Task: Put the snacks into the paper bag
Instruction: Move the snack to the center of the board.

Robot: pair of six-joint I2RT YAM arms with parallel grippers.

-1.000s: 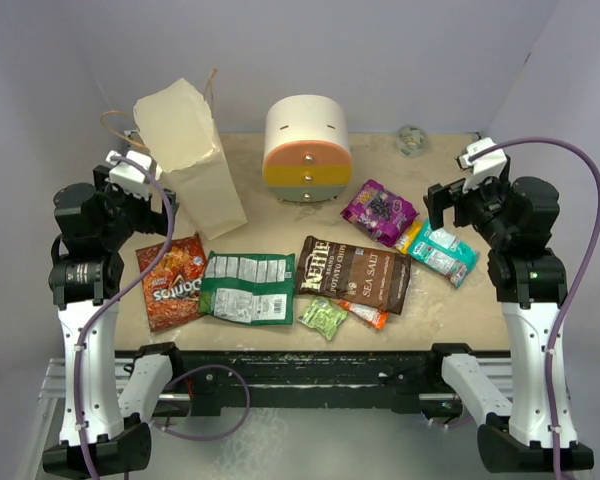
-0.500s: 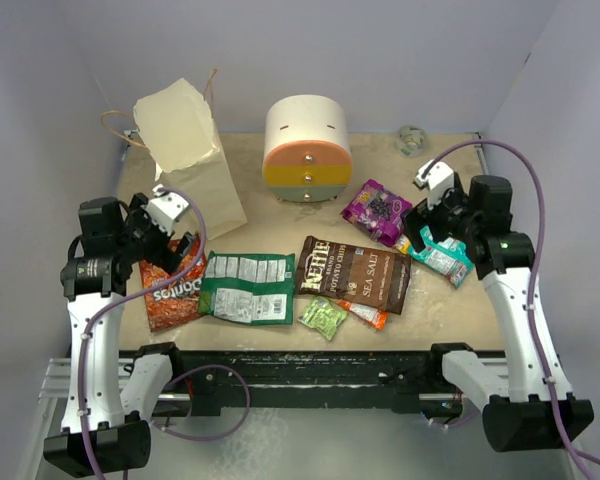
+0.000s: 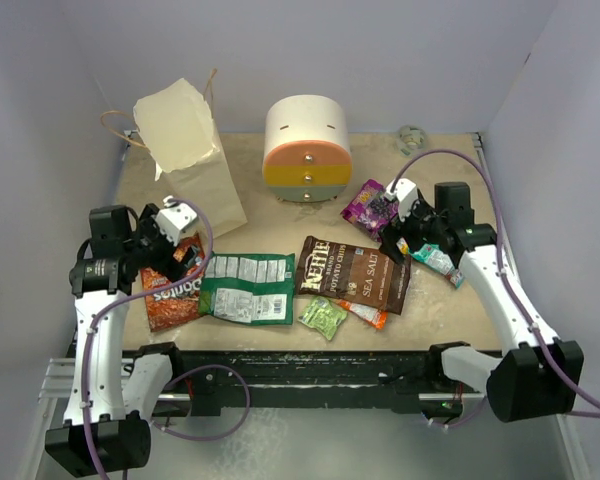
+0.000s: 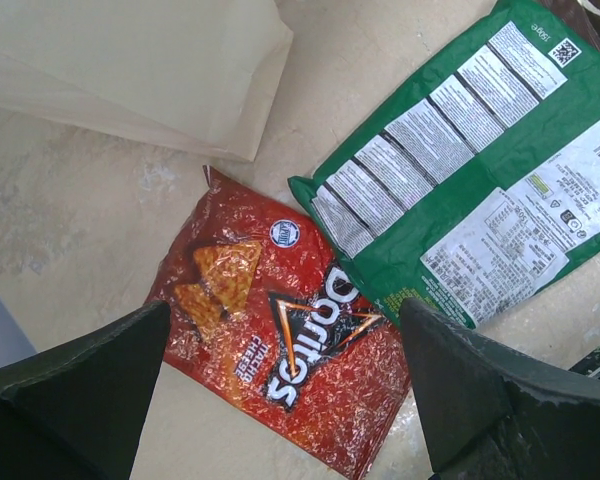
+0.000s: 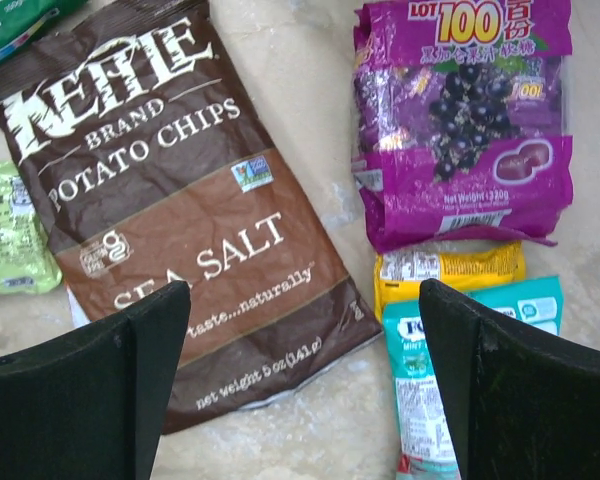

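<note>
Left fingers [image 4: 80,400] spread wide, nothing clamped, hanging over the red-orange Doritos packet [image 4: 270,320]; cannot tell if the tips touch it. Right fingers [image 5: 80,400] also wide apart and empty, over the right edge of the brown Kettle chip bag [image 5: 180,210], with the gap beside it between them. All snacks lie flat on the surface [image 3: 270,225], none in the bag. Taking the Kettle bag as reference: the green packet [image 4: 470,190] is just left of it, back side up, edges about touching. The Doritos packet lies further left, past the green one and partly tucked under its corner. The small lime-green packet [image 5: 15,235] sits at its near left corner. A small orange packet [image 3: 365,315] pokes out from its near edge. The purple packet [image 5: 460,120] is to its right and further back, apart from it. The yellow-orange packet [image 5: 450,268] and the teal packet [image 5: 450,380] are just right of it, touching each other. The paper bag [image 3: 185,150] is well to the back left, handles at its far end. The round white container [image 3: 307,148] stands behind it.
</note>
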